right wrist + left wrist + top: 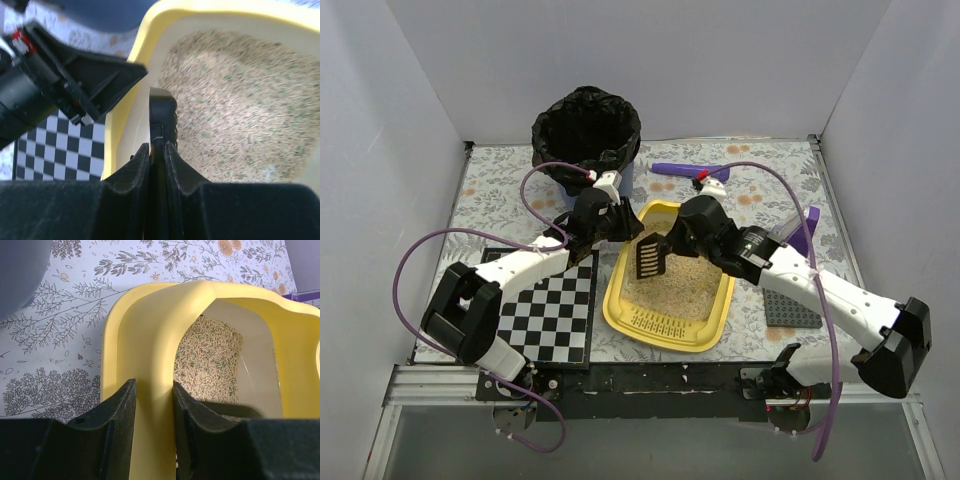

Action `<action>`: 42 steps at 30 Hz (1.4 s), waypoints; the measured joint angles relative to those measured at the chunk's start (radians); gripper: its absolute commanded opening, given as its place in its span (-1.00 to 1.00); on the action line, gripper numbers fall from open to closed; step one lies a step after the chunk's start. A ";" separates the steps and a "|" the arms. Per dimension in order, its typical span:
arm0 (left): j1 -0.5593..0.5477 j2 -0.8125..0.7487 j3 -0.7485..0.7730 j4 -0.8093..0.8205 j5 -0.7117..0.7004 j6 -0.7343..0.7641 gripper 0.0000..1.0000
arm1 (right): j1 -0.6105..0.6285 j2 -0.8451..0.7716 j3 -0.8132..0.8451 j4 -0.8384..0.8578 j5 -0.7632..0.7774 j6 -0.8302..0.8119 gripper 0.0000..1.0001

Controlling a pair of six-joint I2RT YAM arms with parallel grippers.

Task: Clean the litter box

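Mid-counter, toward the near edge, sits the litter box (665, 338), holding litter (672, 285). The left gripper (154, 386) pinches its left rim; the right gripper (157, 149) is clamped tight on the scoop (648, 257) above the litter. Scooping seems barely begun; trips to the bin (585, 135) remain.

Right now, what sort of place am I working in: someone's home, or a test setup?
Most likely a staged lab cell, not a home: plain white panels box in a floral-clothed table, with props on it: the litter box, a checkerboard mat and a bagged bin.
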 measured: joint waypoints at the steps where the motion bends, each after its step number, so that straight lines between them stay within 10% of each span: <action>1: 0.000 0.000 0.000 0.000 0.000 0.000 -0.70 | 0.003 0.013 0.000 0.009 -0.027 -0.006 -0.97; 10: -0.003 0.000 0.000 -0.003 -0.007 -0.002 -0.69 | 0.040 0.166 -0.007 -0.024 -0.282 -0.074 -0.97; 24: -0.003 -0.002 0.000 -0.004 -0.010 -0.003 -0.69 | 0.013 0.048 0.074 -0.195 0.128 -0.167 -0.97; 42: -0.005 -0.004 0.000 -0.009 -0.012 -0.003 -0.71 | 0.004 0.180 0.057 -0.035 -0.577 -0.482 -0.97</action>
